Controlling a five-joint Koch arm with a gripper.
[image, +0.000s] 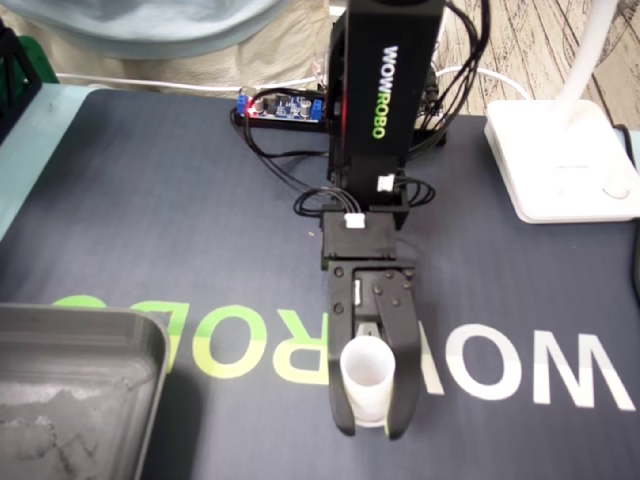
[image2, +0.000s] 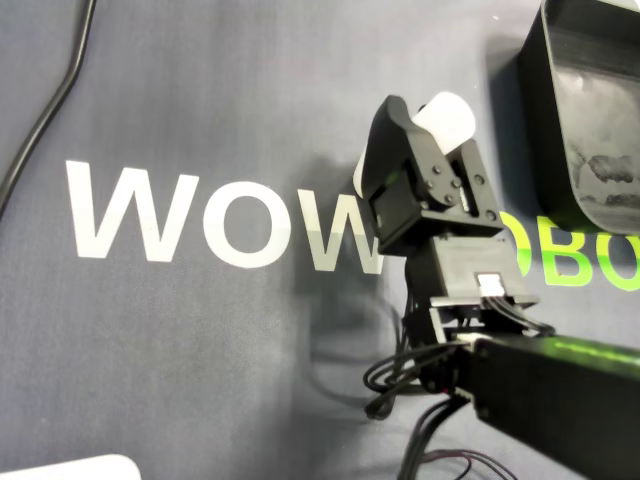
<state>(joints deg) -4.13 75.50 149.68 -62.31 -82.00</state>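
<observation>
A small white plastic cup (image: 368, 375) stands upright between the two black fingers of my gripper (image: 370, 420), over the grey mat with the WOWROBO lettering. One finger presses each side of the cup, so the gripper is shut on it. The overhead view shows the cup (image2: 449, 117) poking out past the gripper (image2: 432, 130), whose body hides the cup's lower part. I cannot tell whether the cup rests on the mat or hangs just above it.
A grey metal tray (image: 90, 322) sits at the lower left of the fixed view and at the upper right of the overhead view (image2: 532, 95). A white lamp base (image: 560, 160) stands at the back right. A controller board (image: 285, 105) and cables lie behind the arm.
</observation>
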